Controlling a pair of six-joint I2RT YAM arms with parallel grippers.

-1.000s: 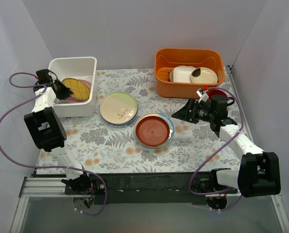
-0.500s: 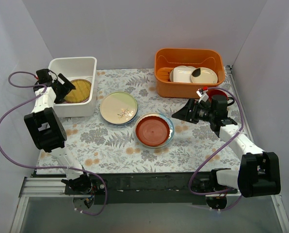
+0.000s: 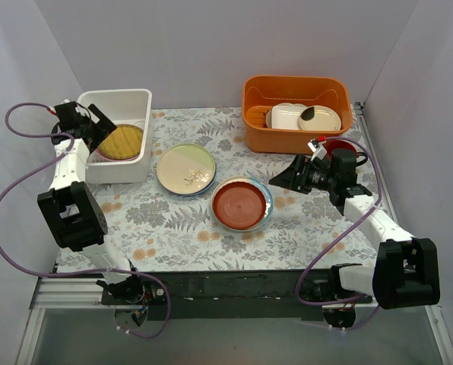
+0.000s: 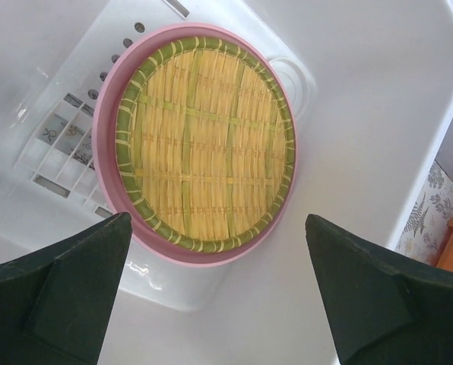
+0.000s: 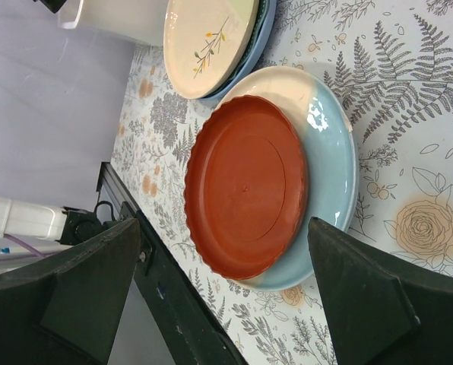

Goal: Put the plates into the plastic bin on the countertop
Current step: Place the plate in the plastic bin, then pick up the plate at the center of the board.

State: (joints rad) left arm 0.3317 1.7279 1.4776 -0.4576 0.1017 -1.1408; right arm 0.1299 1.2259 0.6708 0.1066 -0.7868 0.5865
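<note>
The white plastic bin (image 3: 114, 95) stands at the back left of the countertop (image 3: 173, 228). Inside it a yellow woven-look plate (image 3: 121, 141) (image 4: 204, 144) lies flat on a pink plate (image 4: 106, 194). My left gripper (image 3: 96, 125) (image 4: 217, 220) hovers open above the bin's near-left side, holding nothing. A cream-green sprig plate (image 3: 185, 167) (image 5: 207, 38) rests on a teal-blue one (image 5: 261, 42). A red-brown plate (image 3: 239, 204) (image 5: 245, 186) sits on a pale silvery-blue plate (image 5: 333, 167). My right gripper (image 3: 284, 180) (image 5: 223, 224) is open just right of that stack.
An orange tub (image 3: 296, 91) at the back right holds cream rectangular dishes (image 3: 293, 116). A red mug (image 3: 351, 145) stands behind my right wrist. Grey walls close in both sides and the back.
My left gripper opened and let go of the yellow woven plate, which dropped flat onto the pink plate in the bin. The gripper then rose and drew back slightly. The right arm stayed still.
</note>
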